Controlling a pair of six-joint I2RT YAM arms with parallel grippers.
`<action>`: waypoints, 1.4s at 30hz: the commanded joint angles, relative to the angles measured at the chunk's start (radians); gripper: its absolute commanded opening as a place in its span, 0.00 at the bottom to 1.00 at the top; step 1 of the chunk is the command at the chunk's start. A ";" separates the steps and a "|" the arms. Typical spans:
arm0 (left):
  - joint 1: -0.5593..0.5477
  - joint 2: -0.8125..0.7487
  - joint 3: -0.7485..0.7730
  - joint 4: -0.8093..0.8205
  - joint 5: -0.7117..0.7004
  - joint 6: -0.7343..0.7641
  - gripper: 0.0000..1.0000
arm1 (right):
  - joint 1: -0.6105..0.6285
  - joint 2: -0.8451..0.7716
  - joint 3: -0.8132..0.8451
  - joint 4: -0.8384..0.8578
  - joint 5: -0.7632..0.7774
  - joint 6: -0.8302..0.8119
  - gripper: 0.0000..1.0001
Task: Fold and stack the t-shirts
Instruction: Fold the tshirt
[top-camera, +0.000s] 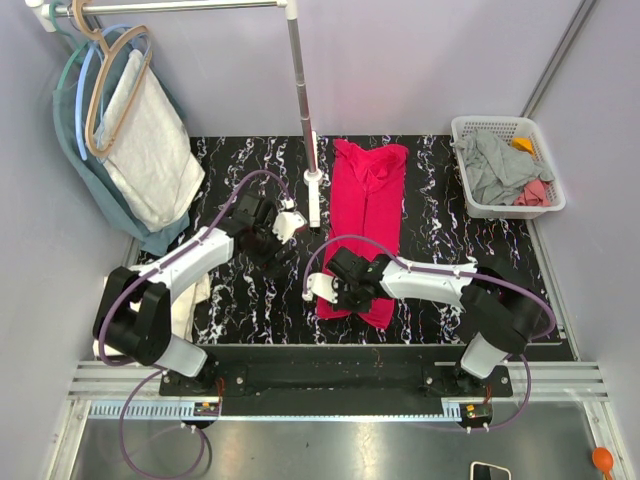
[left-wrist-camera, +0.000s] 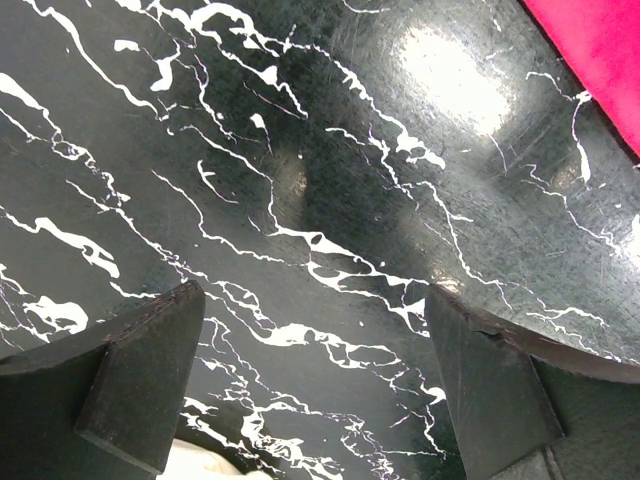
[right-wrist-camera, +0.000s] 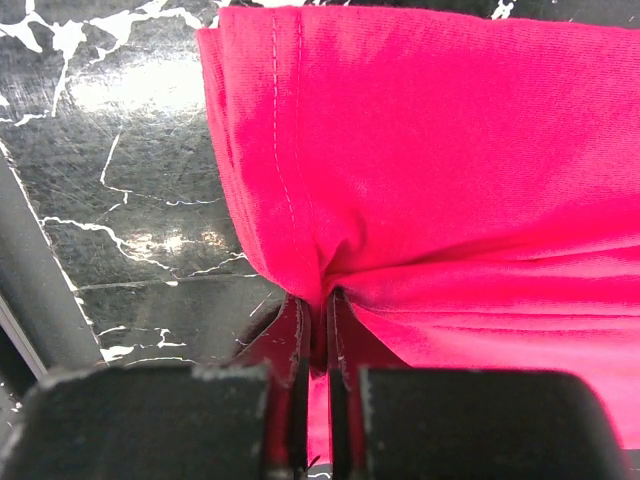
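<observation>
A crimson red t-shirt (top-camera: 368, 205) lies folded into a long strip down the middle of the black marbled table (top-camera: 240, 300). My right gripper (top-camera: 338, 297) is at its near end, and the right wrist view shows that gripper (right-wrist-camera: 318, 305) shut on a bunched pinch of the red t-shirt (right-wrist-camera: 450, 180) beside its stitched hem. My left gripper (top-camera: 272, 250) hovers left of the strip, open over bare table (left-wrist-camera: 330, 200), its fingers (left-wrist-camera: 150, 380) wide apart with nothing between them. A cream-white t-shirt (top-camera: 188, 300) lies at the table's left edge, partly under the left arm.
A white basket (top-camera: 460, 130) at the back right holds a grey t-shirt (top-camera: 495, 165) and a pink one (top-camera: 535, 190). A metal pole (top-camera: 303, 110) stands just left of the red strip's far end. Hangers with a speckled cloth (top-camera: 150, 150) and a teal garment hang at the back left.
</observation>
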 joint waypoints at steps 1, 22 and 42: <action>0.007 -0.036 -0.008 0.031 0.000 0.003 0.95 | 0.006 0.070 -0.039 -0.050 -0.046 0.029 0.00; 0.007 0.021 0.027 0.054 -0.023 -0.014 0.95 | 0.154 -0.165 0.070 -0.227 -0.082 0.089 0.00; 0.007 0.103 0.087 0.054 -0.033 -0.002 0.96 | -0.191 -0.117 0.273 -0.268 0.012 -0.158 0.00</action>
